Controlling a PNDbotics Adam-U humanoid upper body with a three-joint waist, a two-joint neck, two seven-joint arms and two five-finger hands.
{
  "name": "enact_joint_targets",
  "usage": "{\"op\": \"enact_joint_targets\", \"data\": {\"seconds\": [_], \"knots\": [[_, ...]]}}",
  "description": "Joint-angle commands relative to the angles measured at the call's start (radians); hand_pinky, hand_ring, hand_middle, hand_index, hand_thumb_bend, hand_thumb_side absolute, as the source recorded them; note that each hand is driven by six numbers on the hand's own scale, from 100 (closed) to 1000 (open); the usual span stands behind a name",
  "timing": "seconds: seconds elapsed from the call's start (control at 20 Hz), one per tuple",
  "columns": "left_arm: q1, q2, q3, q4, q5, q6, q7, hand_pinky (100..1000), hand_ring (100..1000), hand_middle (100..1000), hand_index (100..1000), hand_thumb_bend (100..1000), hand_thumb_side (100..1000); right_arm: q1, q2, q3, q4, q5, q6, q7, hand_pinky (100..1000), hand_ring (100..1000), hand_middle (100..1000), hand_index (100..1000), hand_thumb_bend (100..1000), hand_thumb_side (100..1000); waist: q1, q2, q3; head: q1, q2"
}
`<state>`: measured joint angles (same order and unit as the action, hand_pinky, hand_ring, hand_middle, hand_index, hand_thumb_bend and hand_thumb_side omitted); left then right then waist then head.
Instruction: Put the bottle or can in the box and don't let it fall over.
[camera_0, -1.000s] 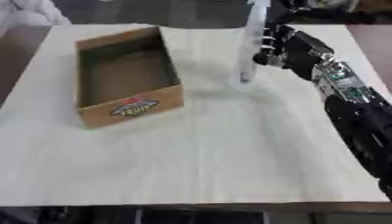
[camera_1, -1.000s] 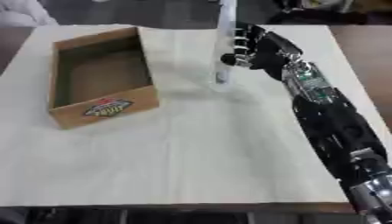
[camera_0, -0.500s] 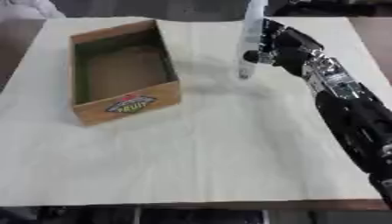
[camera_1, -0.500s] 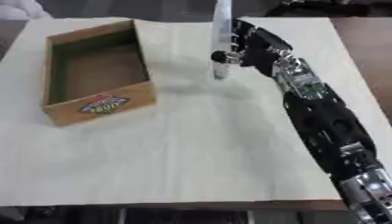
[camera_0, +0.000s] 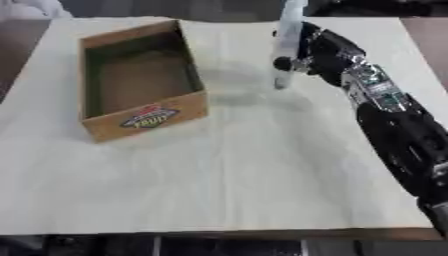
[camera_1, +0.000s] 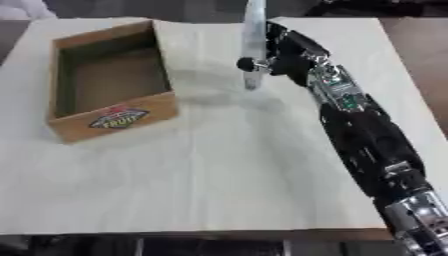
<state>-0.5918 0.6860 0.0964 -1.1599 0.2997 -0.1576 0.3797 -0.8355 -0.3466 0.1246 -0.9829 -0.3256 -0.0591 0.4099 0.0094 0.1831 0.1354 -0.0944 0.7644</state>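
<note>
A tall pale bottle stands upright by the right hand, fingers open round it, right of the open cardboard box on the cloth-covered table.

Box left, bottle right

right arm: came in from lower right, stretched diagonally up toward top centre; black w/ silver joint near lower edge
right hand: fingers open round a tall slim pale bottle, standing upright; thumb tip on its left side
left hand: not seen in either view
</note>
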Motion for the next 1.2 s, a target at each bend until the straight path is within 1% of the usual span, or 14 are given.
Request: {"op": "enact_joint_targets", "data": {"seconds": [0.05, 0.3, 0.35, 0.4, 0.45, 0.5, 0.6, 0.7, 0.8, 0.85, 0.9, 1.05, 1.1, 1.2], "knots": [[-0.016, 0.029, 0.013, -0.02, 0.003, -0.002, 0.004, 728, 830, 786, 858, 1000, 671, -0.024, -0.007, -0.002, -0.007, 0.008, 0.001, -0.005, 943, 872, 833, 945, 646, 126, 0.003, -0.011, 0.001, -0.003, 0.006], [-0.014, 0.026, 0.013, -0.021, 0.005, -0.003, 0.004, 728, 829, 784, 854, 1000, 671, -0.03, -0.004, -0.006, 0.001, 0.015, 0.012, -0.035, 944, 830, 794, 914, 600, 116, 0.002, -0.009, 0.001, -0.005, 0.005], [-0.014, 0.026, 0.013, -0.022, 0.005, -0.003, 0.004, 728, 829, 784, 853, 1000, 671, -0.032, -0.003, -0.006, 0.003, 0.016, 0.015, -0.043, 950, 809, 767, 897, 567, 103, 0.001, -0.009, 0.001, -0.005, 0.004], [-0.014, 0.026, 0.013, -0.022, 0.005, -0.003, 0.005, 728, 829, 784, 852, 1000, 671, -0.033, -0.003, -0.006, 0.005, 0.017, 0.021, -0.053, 952, 801, 758, 890, 552, 100, 0.001, -0.008, 0.001, -0.005, 0.004], [-0.013, 0.026, 0.013, -0.022, 0.006, -0.003, 0.005, 728, 828, 783, 851, 1000, 670, -0.035, -0.002, -0.004, 0.007, 0.019, 0.026, -0.06, 965, 775, 726, 866, 521, 100, 0.001, -0.008, 0.002, -0.005, 0.004], [-0.012, 0.026, 0.013, -0.022, 0.007, -0.003, 0.006, 728, 828, 782, 851, 1000, 670, -0.036, -0.001, -0.003, 0.008, 0.021, 0.032, -0.064, 966, 772, 722, 863, 518, 100, 0.001, -0.007, 0.002, -0.006, 0.004], [-0.012, 0.026, 0.014, -0.023, 0.008, -0.003, 0.007, 727, 828, 781, 850, 1000, 669, -0.039, 0.001, -0.002, 0.009, 0.021, 0.041, -0.07, 971, 726, 660, 817, 481, 100, 0.001, -0.007, 0.003, -0.006, 0.003], [-0.011, 0.025, 0.014, -0.023, 0.01, -0.003, 0.008, 727, 827, 780, 848, 1000, 668, -0.043, 0.003, -0.002, 0.012, 0.018, 0.048, -0.077, 972, 637, 568, 737, 450, 100, 0.001, -0.006, 0.004, -0.006, 0.002], [-0.01, 0.025, 0.013, -0.023, 0.01, -0.003, 0.008, 727, 827, 779, 847, 1000, 667, -0.047, 0.005, -0.003, 0.017, 0.015, 0.056, -0.089, 971, 568, 504, 674, 393, 100, 0.002, -0.006, 0.004, -0.008, 0.001], [-0.009, 0.024, 0.013, -0.023, 0.01, -0.002, 0.008, 727, 827, 779, 846, 1000, 666, -0.048, 0.005, -0.003, 0.02, 0.013, 0.059, -0.097, 964, 515, 459, 623, 345, 100, 0.002, -0.005, 0.004, -0.009, 0.001], [-0.009, 0.024, 0.013, -0.023, 0.011, -0.002, 0.008, 727, 826, 778, 846, 1000, 666, -0.048, 0.001, -0.003, 0.02, 0.009, 0.063, -0.108, 959, 481, 424, 586, 313, 100, 0.001, -0.005, 0.004, -0.01, 0.0], [-0.008, 0.024, 0.013, -0.024, 0.011, -0.001, 0.008, 727, 826, 777, 844, 1000, 664, -0.044, -0.012, 0.003, 0.012, -0.005, 0.071, -0.13, 932, 384, 330, 491, 248, 100, 0.001, -0.004, 0.005, -0.011, -0.001], [-0.008, 0.024, 0.013, -0.024, 0.011, -0.001, 0.008, 727, 826, 777, 843, 1000, 664, -0.043, -0.015, 0.005, 0.008, -0.009, 0.072, -0.136, 926, 359, 305, 463, 229, 100, 0.001, -0.004, 0.005, -0.011, -0.001], [-0.008, 0.023, 0.014, -0.025, 0.011, -0.001, 0.008, 728, 826, 776, 842, 1000, 664, -0.042, -0.016, 0.009, 0.0, -0.012, 0.072, -0.141, 923, 341, 277, 421, 229, 100, 0.001, -0.004, 0.005, -0.011, -0.002]]}}
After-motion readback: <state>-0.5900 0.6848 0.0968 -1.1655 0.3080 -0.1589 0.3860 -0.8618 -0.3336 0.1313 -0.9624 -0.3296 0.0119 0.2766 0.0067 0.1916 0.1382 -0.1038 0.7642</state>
